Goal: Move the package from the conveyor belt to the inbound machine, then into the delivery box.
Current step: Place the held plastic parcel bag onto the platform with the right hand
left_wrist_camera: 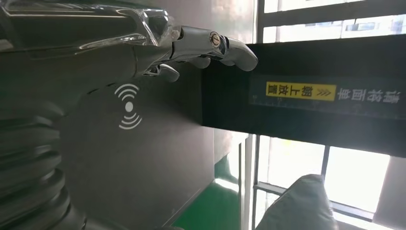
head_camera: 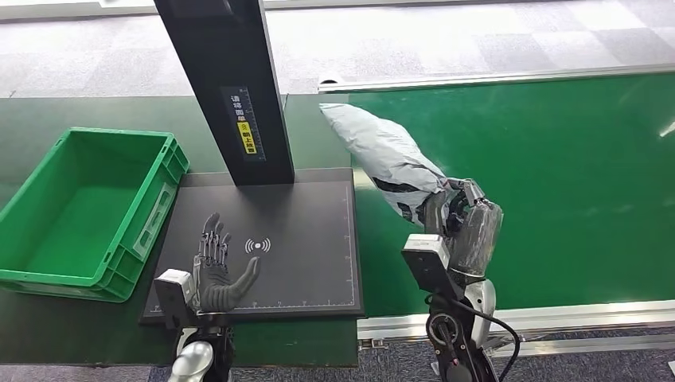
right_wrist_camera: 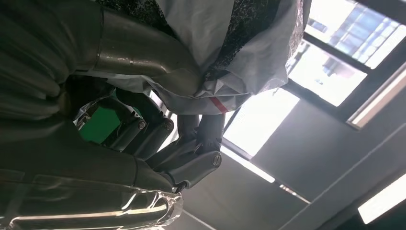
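A grey plastic mailer package (head_camera: 382,151) is lifted off the green conveyor belt (head_camera: 557,183), tilted up and away from me. My right hand (head_camera: 458,211) grips its near end; the right wrist view shows the fingers (right_wrist_camera: 191,153) and thumb pinching the crumpled grey package (right_wrist_camera: 230,52). The black inbound machine platform (head_camera: 310,247) lies left of the belt with a white signal mark at its middle. My left hand (head_camera: 216,267) rests open over the platform's near left part, fingers spread, holding nothing. Its fingertips (left_wrist_camera: 230,48) reach toward the machine's black post (left_wrist_camera: 306,100).
A green delivery box (head_camera: 87,207) stands left of the platform, nothing inside it. The machine's black post (head_camera: 231,87) rises from the platform's far edge, carrying a yellow label. A metal rail (head_camera: 517,318) edges the belt's near side.
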Tool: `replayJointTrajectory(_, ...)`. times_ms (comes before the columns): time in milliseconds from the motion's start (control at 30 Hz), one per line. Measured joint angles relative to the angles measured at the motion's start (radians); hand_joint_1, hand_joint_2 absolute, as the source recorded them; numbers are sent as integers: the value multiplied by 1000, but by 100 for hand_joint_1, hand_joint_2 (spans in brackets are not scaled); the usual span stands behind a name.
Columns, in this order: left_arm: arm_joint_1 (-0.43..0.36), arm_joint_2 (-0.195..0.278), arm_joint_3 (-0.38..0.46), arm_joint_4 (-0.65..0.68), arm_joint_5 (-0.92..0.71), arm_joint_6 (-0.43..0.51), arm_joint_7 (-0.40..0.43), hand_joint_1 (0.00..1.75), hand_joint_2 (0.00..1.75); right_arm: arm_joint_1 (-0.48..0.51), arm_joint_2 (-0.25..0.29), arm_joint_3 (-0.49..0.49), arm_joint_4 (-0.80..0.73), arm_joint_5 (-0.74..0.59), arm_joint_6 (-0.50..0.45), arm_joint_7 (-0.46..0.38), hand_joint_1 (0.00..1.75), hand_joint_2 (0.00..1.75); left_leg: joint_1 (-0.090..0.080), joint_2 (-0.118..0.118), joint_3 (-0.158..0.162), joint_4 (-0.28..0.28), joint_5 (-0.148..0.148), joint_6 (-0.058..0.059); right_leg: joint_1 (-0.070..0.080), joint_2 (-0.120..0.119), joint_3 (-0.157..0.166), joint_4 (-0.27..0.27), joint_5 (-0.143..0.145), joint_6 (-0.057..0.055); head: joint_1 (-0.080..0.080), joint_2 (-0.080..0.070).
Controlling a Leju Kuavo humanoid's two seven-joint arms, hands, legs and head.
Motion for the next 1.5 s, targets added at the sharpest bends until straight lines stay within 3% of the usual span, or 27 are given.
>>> replayJointTrajectory(467, 12, 4, 19, -32, -5, 4, -1, 0, 175, 1, -32, 87, -87, -37, 21, -2, 175, 175, 0, 0, 0, 0, 0, 0, 0, 0, 1, 0, 0, 0, 0, 0)
replayJointTrajectory(667, 14, 13, 48, -61, -24, 32, -9, 0, 175, -35, -36, 149, -64, -342, 374, 31, 175, 175, 0, 0, 0, 0, 0, 0, 1, 0, 1, 0, 0, 0, 0, 0)
replayJointTrajectory(767, 13, 20, 73, -85, -26, 33, -8, 0, 175, -81, -28, 192, 15, -413, 484, 53, 175, 175, 1, 0, 1, 0, 0, 0, 1, 0, 1, 0, 0, 0, 0, 0)
replayJointTrajectory(900, 14, 25, 99, -115, -35, 32, -4, 0, 175, -138, 2, 261, 177, -459, 553, 70, 164, 175, 1, 0, 1, 0, 0, 0, 1, 0, 2, 0, 0, 0, 0, 0)
replayJointTrajectory(933, 15, 25, 104, -121, -37, 32, -4, 0, 175, -150, 9, 275, 216, -468, 563, 75, 147, 175, 1, 0, 1, 0, 0, 0, 1, 0, 2, 0, 0, 0, 0, 0)
replayJointTrajectory(967, 16, 25, 108, -127, -38, 33, -4, 0, 175, -160, 16, 285, 254, -476, 571, 78, 144, 175, 1, 0, 1, 0, 0, 0, 1, 0, 2, 0, 0, 0, 0, 0)
replayJointTrajectory(1033, 20, 26, 114, -138, -41, 34, -3, 0, 175, -178, 27, 301, 313, -484, 579, 81, 151, 175, 1, 0, 0, 0, 0, 0, 1, 0, 1, 0, 0, 0, 0, 0)
replayJointTrajectory(1100, 26, 27, 121, -149, -43, 35, -3, 0, 175, -196, 34, 311, 360, -489, 582, 84, 175, 175, 1, 0, 0, 0, 0, 0, 1, 0, 1, 0, 0, 0, 0, 0)
replayJointTrajectory(1133, 30, 28, 125, -154, -44, 37, -2, 0, 175, -205, 37, 315, 381, -492, 585, 85, 175, 175, 1, 0, 0, 0, 0, 0, 1, 0, 1, 0, 0, 0, 0, 0)
replayJointTrajectory(1267, 43, 28, 139, -175, -47, 45, 6, 0, 175, -239, 50, 325, 466, -509, 612, 83, 6, 175, 1, 0, 1, 0, 0, 0, 1, 0, 1, 0, 0, 0, 0, 0)
replayJointTrajectory(1500, 56, 27, 155, -188, -54, 49, 14, 0, 175, -277, 82, 336, 565, -532, 619, 65, 0, 175, 1, 0, 1, 0, 1, 0, 1, 0, 1, 0, 0, 0, 0, 0)
